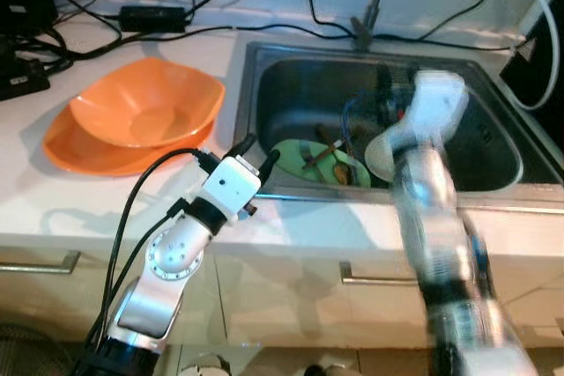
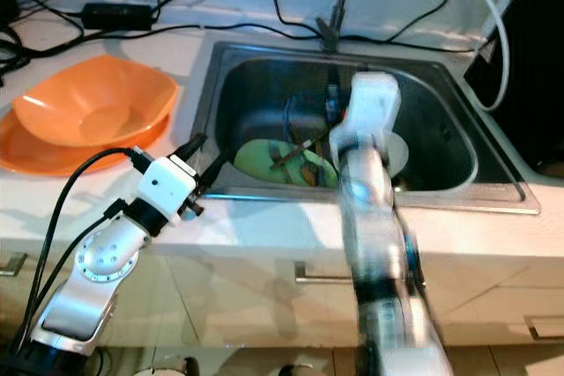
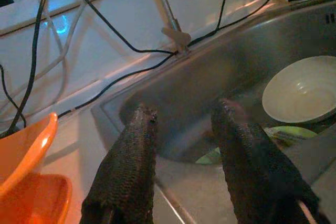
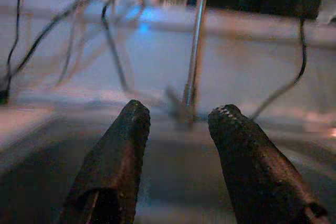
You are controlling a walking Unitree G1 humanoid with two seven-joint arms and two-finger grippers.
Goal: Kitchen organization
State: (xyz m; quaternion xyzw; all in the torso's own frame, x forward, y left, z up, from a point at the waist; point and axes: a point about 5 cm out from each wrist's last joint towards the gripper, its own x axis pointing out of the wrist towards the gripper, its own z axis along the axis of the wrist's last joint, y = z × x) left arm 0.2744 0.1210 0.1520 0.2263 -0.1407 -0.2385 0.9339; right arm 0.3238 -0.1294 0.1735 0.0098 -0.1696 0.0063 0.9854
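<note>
A white kitchen counter (image 1: 291,226) runs across the frame, with a steel sink (image 1: 493,184) set into it at upper centre and right. Black cables (image 1: 264,28) trail along the back wall behind the tap (image 1: 374,2).

At the left of the frame, an orange bowl (image 1: 145,103) sits nested in a second orange dish (image 1: 88,154) on the counter. Inside the sink lie a green plate (image 1: 304,160) holding cutlery and, to its right, a white bowl (image 3: 299,90).

The right arm, blurred, reaches over the sink's front edge; the right gripper (image 4: 178,124) hangs above the basin facing the tap, fingers apart and empty. The left gripper (image 3: 184,129) hovers at the sink's front left corner, fingers apart, holding nothing.
</note>
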